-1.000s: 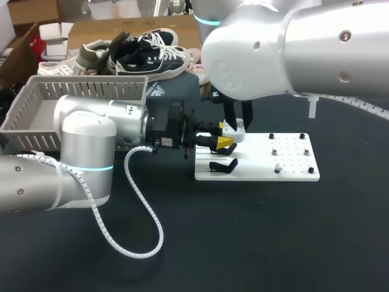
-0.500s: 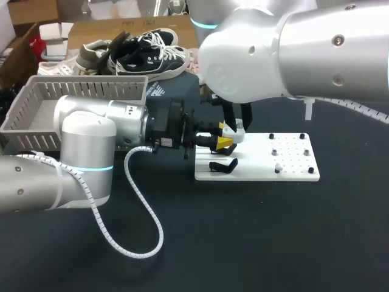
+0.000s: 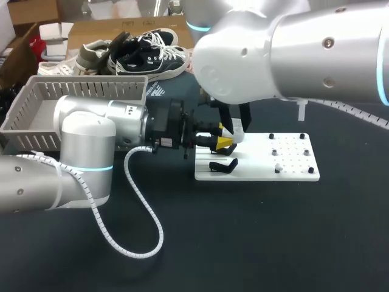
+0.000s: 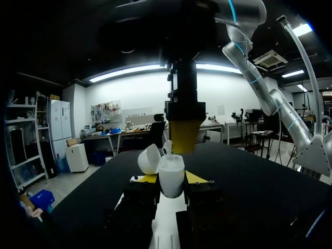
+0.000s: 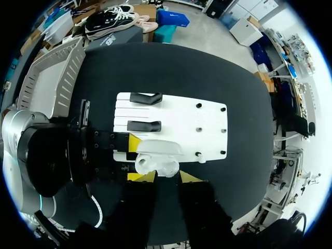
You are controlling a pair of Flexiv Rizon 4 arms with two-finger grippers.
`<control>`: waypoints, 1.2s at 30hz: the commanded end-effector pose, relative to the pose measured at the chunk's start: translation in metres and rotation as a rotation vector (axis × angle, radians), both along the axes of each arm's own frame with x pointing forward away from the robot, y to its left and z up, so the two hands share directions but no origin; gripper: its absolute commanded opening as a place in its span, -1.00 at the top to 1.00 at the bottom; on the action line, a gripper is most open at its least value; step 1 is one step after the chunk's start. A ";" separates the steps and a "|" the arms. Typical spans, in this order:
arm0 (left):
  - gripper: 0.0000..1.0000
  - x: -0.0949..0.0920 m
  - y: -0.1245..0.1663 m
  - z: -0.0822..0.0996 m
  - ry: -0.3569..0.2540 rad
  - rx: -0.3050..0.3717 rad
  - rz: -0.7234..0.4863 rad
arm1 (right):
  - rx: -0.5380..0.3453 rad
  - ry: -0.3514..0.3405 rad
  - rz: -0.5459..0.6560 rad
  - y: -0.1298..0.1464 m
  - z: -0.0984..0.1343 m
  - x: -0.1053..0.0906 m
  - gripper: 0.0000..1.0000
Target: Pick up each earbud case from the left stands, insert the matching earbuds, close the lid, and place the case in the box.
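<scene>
A white earbud case (image 4: 171, 181) with its lid (image 4: 149, 158) hinged open sits between the fingers of my left gripper (image 4: 171, 179), which is shut on it from both sides. In the head view the left gripper (image 3: 223, 143) holds the case (image 3: 237, 132) over the left end of the white stand board (image 3: 285, 170). My right gripper (image 3: 234, 123) points straight down just above the case. In the right wrist view its yellow tips (image 5: 143, 177) stand apart over the case (image 5: 155, 165), with the case showing between them. A small white stem (image 4: 167, 147) sticks up from the case.
Two black stands (image 5: 145, 98) (image 5: 144, 125) sit empty on the board's left part, small pegs (image 3: 276, 152) on its right part. A grey basket (image 3: 36, 115) stands at the table's far left. Bare dark tabletop lies in front of the board.
My right arm has shifted slightly to the left above the case and its fingers have spread a little. The left arm and the case have stayed still.
</scene>
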State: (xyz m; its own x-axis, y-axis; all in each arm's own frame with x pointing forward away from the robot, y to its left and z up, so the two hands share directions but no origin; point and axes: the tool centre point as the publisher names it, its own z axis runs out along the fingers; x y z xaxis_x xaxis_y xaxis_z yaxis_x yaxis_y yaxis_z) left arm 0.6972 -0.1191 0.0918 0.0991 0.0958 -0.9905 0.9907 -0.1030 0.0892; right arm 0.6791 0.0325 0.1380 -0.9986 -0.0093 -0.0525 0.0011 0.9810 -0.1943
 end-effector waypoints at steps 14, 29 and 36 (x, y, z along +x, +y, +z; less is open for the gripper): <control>1.00 0.001 0.000 0.000 -0.001 0.000 -0.001 | 0.092 -0.097 -0.040 -0.014 0.028 -0.012 0.22; 1.00 0.001 0.000 0.000 -0.001 0.000 -0.001 | 0.225 -0.338 -0.122 -0.068 0.026 -0.047 0.12; 1.00 0.001 0.000 0.000 -0.001 0.000 -0.001 | 0.286 -0.344 -0.159 -0.084 0.000 -0.054 0.12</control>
